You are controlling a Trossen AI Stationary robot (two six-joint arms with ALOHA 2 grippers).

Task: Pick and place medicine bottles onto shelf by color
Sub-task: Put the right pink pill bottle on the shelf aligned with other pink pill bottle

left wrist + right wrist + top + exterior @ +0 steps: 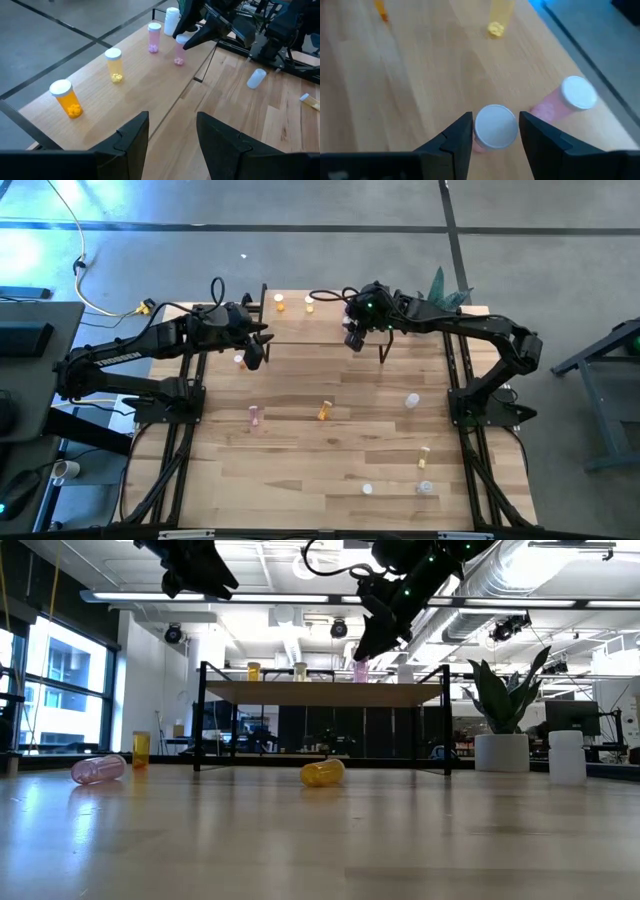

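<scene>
While the right gripper (495, 132) stands over the shelf (145, 80), its fingers bracket the white cap of an upright pink bottle (179, 49) with a thin gap on each side; the bottle stands on the board, so the step in hand reads as the release of a placement. Whether the pads are fully clear of the cap cannot be settled, but the jaws look parted rather than pinching.

The bottle stands just beside a second pink bottle (154, 37), so the colour grouping is being kept. Along the same board stand a yellow bottle (114, 65) and an orange bottle (66, 98), each upright and capped, and a white bottle (172, 20) at the far end past the pink pair. Small tablets show in the bottom of the orange, yellow and pink bottles; the contents of the white one cannot be told.

The left gripper (172, 140) hangs above the near edge of the shelf, fingers spread and empty.

In my judgement the next move calls for a straight vertical lift of the right gripper, so that neither finger drags the cap or knocks the neighbouring bottle over. Several bottles lie on the table (300, 470) unsorted, among them a pink one (254, 415), an orange one (324, 411) and a white one (411, 400).
</scene>
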